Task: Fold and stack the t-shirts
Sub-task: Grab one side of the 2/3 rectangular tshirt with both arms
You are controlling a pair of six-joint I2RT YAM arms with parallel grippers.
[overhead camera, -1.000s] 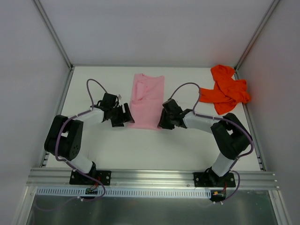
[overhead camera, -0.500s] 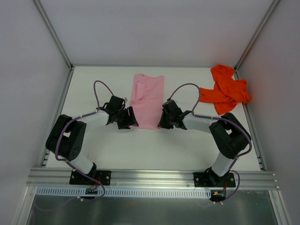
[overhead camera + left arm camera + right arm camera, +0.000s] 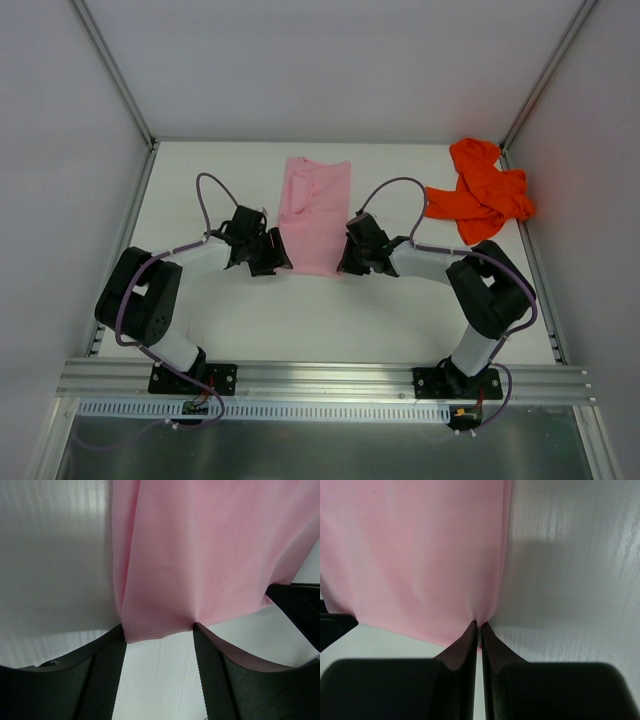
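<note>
The pink t-shirt [image 3: 315, 212] lies flat as a long narrow strip in the middle of the table. The orange-red t-shirt [image 3: 482, 192] sits crumpled at the back right. My left gripper [image 3: 272, 256] is at the pink shirt's near left corner. In the left wrist view its jaws [image 3: 159, 630] stand apart, and the hem of the pink cloth [image 3: 200, 555] spans the gap at their tips. My right gripper [image 3: 350, 256] is at the near right corner. In the right wrist view it [image 3: 479, 625] is shut, with the pink cloth [image 3: 410, 555] puckered at its tips.
The white table [image 3: 300, 310] is walled by metal rails on the left [image 3: 140, 215] and right [image 3: 535, 265]. The orange-red shirt lies against the right rail. The other gripper's dark tip [image 3: 300, 605] shows at the right of the left wrist view.
My left gripper slid right to the pink shirt's near left corner and narrowed. My right gripper closed on the near right corner.
</note>
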